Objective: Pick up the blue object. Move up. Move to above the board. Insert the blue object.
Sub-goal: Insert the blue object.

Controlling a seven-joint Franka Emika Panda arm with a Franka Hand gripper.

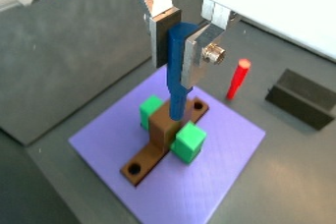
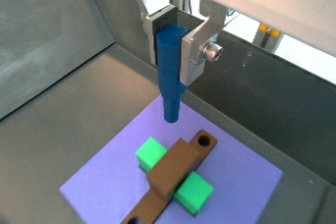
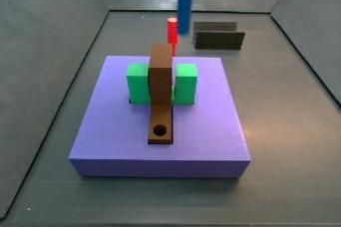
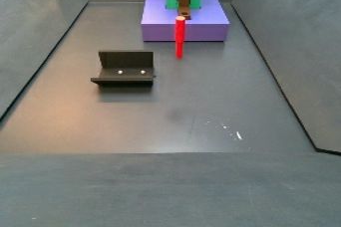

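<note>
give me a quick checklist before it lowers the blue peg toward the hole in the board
1. Gripper shut on the blue object: ok.
2. Peg hangs upright, not tilted in the fingers: ok.
3. Peg lifted clear of the board: ok.
4. Hole open and unblocked: ok.
5. Peg tip lined up over the hole: not ok in a side view, where the peg hangs beyond the green block.
6. Red peg out of the way: ok.
</note>
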